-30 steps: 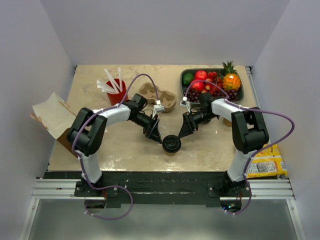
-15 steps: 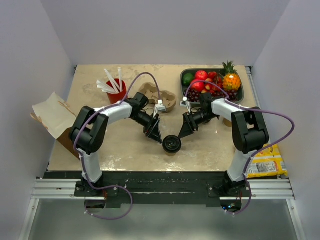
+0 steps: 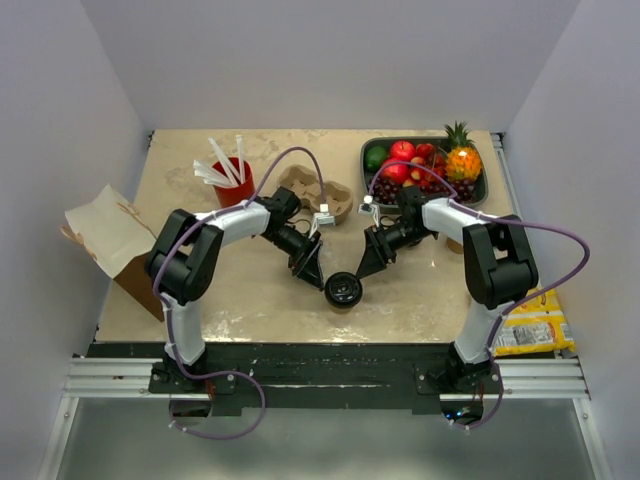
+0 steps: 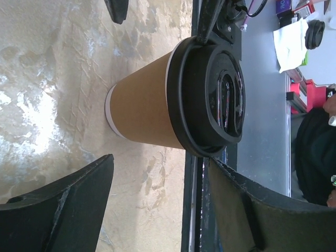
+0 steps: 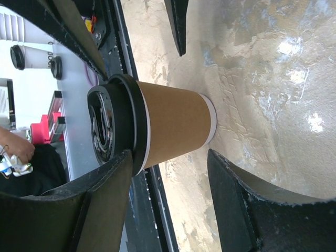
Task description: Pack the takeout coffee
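Takeout coffee (image 3: 343,289): tan paper cup, black domed lid, upright on bench (image 3: 250,300), lower centre of overhead frame. Left claw (image 3: 308,268) upper-left of it, right claw (image 3: 368,262) upper-right, both released, cup just beyond their tips.

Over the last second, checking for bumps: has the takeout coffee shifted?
No. The takeout coffee stands just as far below the cup carrier as before.

We are in a robot lab: left arm (image 3: 225,228) and right arm (image 3: 470,225) bolted by an aluminium rail (image 3: 110,380), table (image 3: 250,300) boxed by white walls (image 3: 330,60), staged fruit tray (image 3: 366,165).
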Available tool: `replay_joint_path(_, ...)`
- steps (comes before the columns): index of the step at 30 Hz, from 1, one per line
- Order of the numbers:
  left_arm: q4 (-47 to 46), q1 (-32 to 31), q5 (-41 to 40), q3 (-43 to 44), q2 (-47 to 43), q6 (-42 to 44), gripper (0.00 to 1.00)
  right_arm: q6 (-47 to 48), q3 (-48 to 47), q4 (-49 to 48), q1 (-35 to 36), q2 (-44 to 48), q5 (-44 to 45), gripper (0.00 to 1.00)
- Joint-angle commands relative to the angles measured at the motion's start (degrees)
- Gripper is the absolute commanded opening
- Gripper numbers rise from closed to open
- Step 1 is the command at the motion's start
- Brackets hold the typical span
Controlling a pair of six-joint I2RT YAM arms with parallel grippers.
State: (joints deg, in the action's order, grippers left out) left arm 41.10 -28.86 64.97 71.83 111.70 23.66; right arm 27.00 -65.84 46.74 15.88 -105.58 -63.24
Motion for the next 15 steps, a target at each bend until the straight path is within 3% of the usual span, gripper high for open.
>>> replay_joint_path(1,-0.1,-0.6,1.9,2.3,-0.2,1.9,0.77,0.9,0.9,-0.4,0.6,2.2,2.5,0.61)
replay_joint_path(8,2.5,-0.6,1.9,3.5,0.3,3.4,0.78,-0.1,0.9,-1.4,1.2,2.3,2.8,0.61)
replay_joint_path(15,11.1,0.0,2.6,7.4,3.9,10.4,0.8,-0.3,0.5,-1.4,1.3,2.4,3.0,0.61)
